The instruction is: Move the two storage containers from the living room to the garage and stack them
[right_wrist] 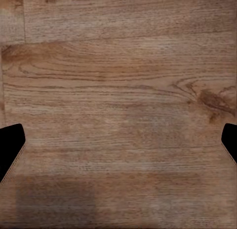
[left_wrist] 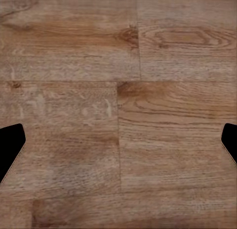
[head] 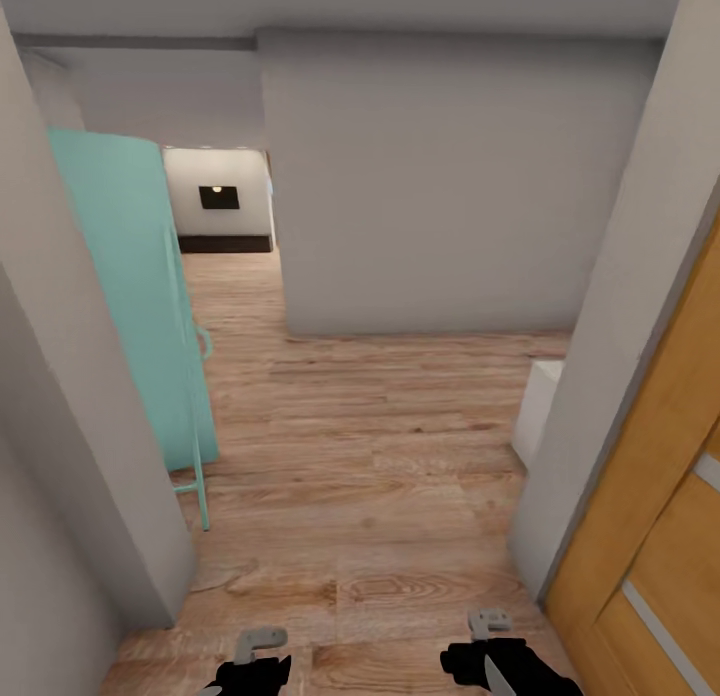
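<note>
The two storage containers are out of view. I stand in a hallway on light wood planks (head: 380, 476). Low in the head view, my left gripper (head: 252, 664) and right gripper (head: 492, 654) hang over the planks. In the left wrist view the left gripper (left_wrist: 118, 150) is open, its black fingertips (left_wrist: 10, 147) far apart with bare wood between them. The right gripper (right_wrist: 118, 150) is open the same way over wood grain. Far down the passage a room with a dark wall screen (head: 218, 197) and a long dark cabinet (head: 225, 243) looks like the living room. The garage and its concrete floor are out of view.
A turquoise folded ironing board stands upright at the left against a grey wall (head: 60, 456). A grey wall block (head: 440, 186) faces me. At the right is a wooden door with glass strips (head: 665, 536) and, past its frame, a white box-like object (head: 538, 406).
</note>
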Tool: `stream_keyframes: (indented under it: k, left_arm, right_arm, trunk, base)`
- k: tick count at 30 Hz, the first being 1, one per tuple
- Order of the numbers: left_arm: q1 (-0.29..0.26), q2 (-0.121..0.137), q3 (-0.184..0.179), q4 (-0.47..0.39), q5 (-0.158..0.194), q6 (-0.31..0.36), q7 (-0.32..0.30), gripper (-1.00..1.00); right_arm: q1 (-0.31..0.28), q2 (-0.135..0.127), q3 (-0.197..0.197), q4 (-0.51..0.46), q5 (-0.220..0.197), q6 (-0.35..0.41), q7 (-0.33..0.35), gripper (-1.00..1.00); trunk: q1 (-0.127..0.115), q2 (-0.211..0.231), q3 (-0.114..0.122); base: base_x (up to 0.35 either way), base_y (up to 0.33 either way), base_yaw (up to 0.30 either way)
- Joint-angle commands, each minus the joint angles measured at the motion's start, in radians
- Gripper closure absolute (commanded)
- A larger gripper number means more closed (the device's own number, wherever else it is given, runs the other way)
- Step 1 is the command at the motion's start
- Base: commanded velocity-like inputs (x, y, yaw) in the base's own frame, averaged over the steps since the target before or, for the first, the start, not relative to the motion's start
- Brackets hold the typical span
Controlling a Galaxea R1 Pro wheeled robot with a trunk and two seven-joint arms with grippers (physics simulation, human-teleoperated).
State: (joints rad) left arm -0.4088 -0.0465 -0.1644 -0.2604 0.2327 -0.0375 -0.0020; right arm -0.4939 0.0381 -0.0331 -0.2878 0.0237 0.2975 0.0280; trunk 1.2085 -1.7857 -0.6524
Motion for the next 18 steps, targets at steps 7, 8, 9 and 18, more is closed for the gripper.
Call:
stream_keyframes:
  k: [7, 8, 9, 18]
  left_arm:
    - [-0.001, 0.001, -0.007, 0.001, 0.010, -0.004, 0.000, -1.00]
    - [-0.001, 0.001, -0.007, 0.001, 0.010, -0.004, 0.000, -1.00]
    - [-0.001, 0.001, -0.007, 0.001, 0.010, -0.004, 0.000, -1.00]
    - [-0.001, 0.001, -0.007, 0.001, 0.010, -0.004, 0.000, -1.00]
  right_arm:
    - [0.000, 0.000, -0.004, -0.002, 0.003, 0.006, 0.003, -1.00]
    - [0.000, 0.000, -0.004, -0.002, 0.003, 0.006, 0.003, -1.00]
    - [0.000, 0.000, -0.004, -0.002, 0.003, 0.006, 0.003, -1.00]
    - [0.000, -0.001, -0.004, -0.002, 0.003, 0.006, 0.003, -1.00]
  trunk:
    - [0.001, 0.000, -0.001]
    - [0.001, 0.000, -0.001]
    - [0.001, 0.000, -0.001]
    - [0.001, 0.000, -0.001]
  base:
    - [0.344, 0.000, 0.000]
    - [0.344, 0.000, 0.000]
    - [0.344, 0.000, 0.000]
    - [0.344, 0.000, 0.000]
